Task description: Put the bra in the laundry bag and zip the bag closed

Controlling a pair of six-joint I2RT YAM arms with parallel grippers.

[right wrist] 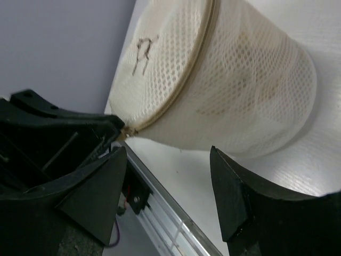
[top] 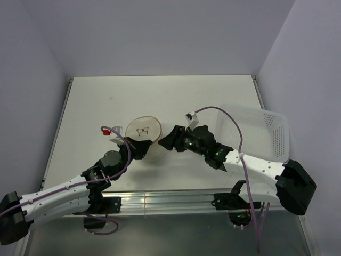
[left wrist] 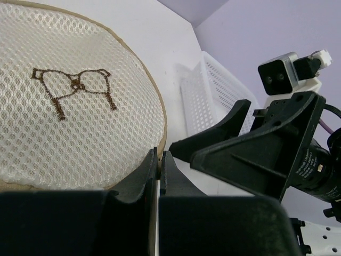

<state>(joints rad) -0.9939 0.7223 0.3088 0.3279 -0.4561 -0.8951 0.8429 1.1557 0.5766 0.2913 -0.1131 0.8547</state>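
The laundry bag [top: 143,132] is a round white mesh drum with a tan seam and a brown bra emblem [left wrist: 74,88] on its top. It lies at the table's middle. My left gripper [top: 139,150] is shut on the bag's near seam edge, and the tan rim runs between its fingertips [left wrist: 159,160]. My right gripper [top: 166,141] stands open just right of the bag [right wrist: 229,80], with only bare table between its fingers [right wrist: 101,192], and it touches nothing. In the right wrist view the left gripper [right wrist: 53,138] pinches the seam's end [right wrist: 126,130]. The bra is hidden.
A white perforated basket [top: 258,130] stands upright at the right, behind the right arm, and shows in the left wrist view [left wrist: 213,90]. The small red-tipped item [top: 106,129] left of the bag is the left arm's wrist camera. The metal rail [top: 170,198] marks the table's near edge.
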